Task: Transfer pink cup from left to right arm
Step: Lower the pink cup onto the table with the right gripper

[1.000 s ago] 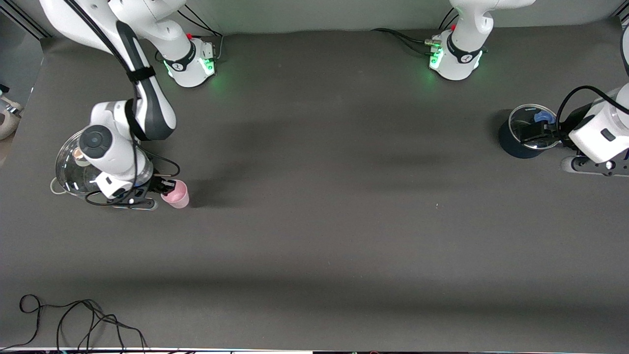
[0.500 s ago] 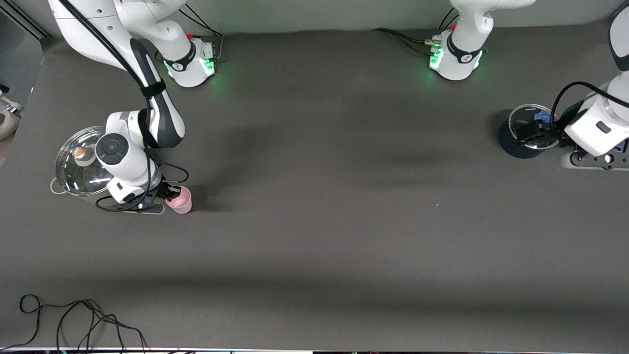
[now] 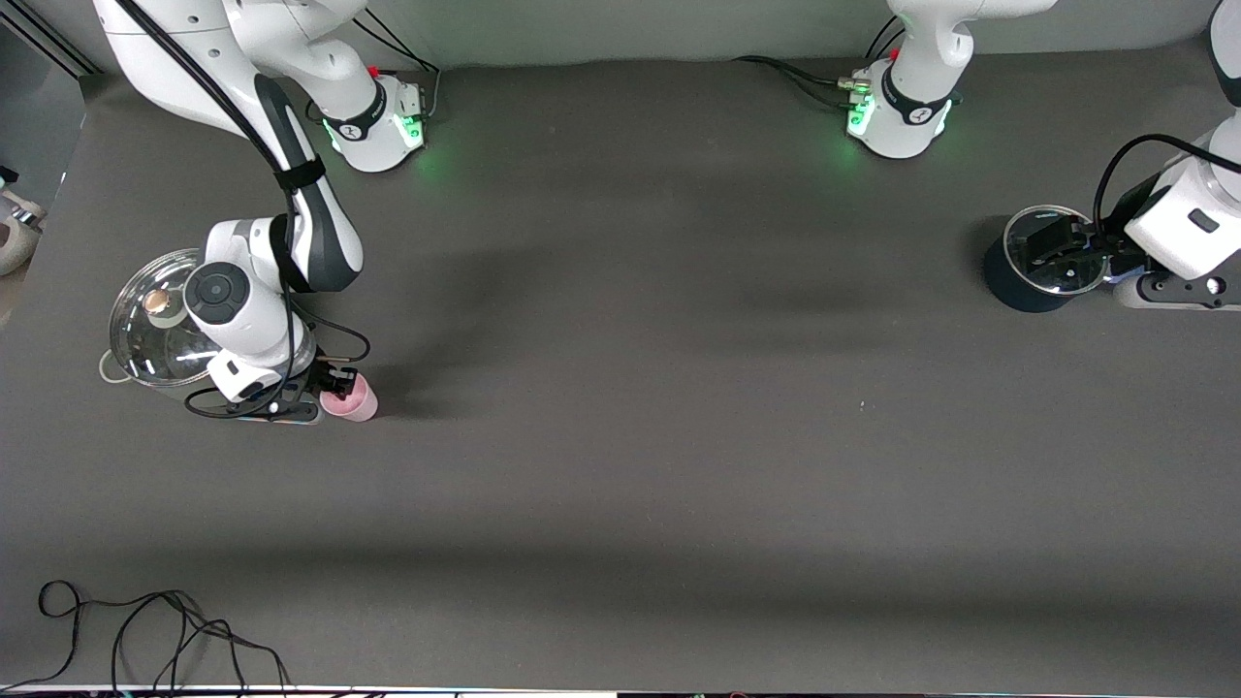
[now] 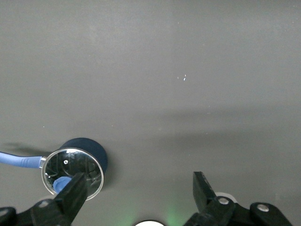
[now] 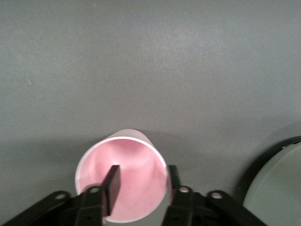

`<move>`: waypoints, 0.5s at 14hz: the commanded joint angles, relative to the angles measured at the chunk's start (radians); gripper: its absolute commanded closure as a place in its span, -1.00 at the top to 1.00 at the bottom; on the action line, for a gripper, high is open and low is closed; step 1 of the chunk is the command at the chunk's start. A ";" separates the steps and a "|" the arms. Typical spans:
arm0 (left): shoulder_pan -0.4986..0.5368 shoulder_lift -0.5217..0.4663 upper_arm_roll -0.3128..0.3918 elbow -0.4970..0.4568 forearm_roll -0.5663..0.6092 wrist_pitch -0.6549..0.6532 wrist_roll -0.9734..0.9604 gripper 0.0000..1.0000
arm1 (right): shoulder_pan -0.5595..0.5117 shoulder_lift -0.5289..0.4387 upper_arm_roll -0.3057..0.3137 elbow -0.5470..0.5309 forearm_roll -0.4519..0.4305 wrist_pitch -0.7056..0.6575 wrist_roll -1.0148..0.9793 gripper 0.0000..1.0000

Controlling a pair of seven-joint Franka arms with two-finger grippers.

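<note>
Grey tabletop bears the pink cup, so my right gripper's fingers straddle its rim slackly; left gripper waits, spread, over blue pot.

Even, moderately bright light falls from above on the dark table, laying broad soft shadow bands across it — one wide band lies low in the front view. Green lamps glow at both arm bases, and the glass lid shows glare — the front view is sharp, the right wrist view slightly soft.

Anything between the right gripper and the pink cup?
Nothing visible. The right gripper straddles the wall of the small pale-pink plastic cup, jaws open, one finger inside, one outside. The glass-lidded pot stands beside it, apart.
</note>
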State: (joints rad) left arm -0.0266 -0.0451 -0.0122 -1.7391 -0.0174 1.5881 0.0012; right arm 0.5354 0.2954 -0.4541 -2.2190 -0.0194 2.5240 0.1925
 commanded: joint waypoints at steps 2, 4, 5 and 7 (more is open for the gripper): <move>-0.026 0.095 0.020 0.131 -0.006 -0.056 -0.004 1.00 | 0.014 -0.129 -0.012 0.053 0.016 -0.183 0.004 0.99; -0.041 0.102 0.026 0.136 -0.004 -0.062 -0.004 1.00 | 0.015 -0.180 -0.012 0.131 0.015 -0.310 0.039 0.99; -0.045 0.099 0.032 0.135 -0.004 -0.060 -0.004 1.00 | 0.017 -0.194 -0.017 0.180 0.013 -0.383 0.039 0.99; -0.065 0.097 0.047 0.125 -0.003 -0.059 -0.006 1.00 | 0.015 -0.209 -0.020 0.315 0.013 -0.573 0.041 0.99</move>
State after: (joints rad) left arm -0.0542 0.0485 0.0054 -1.6374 -0.0178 1.5609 0.0013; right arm 0.5368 0.1008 -0.4585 -2.0172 -0.0182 2.0995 0.2138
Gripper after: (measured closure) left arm 0.000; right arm 0.004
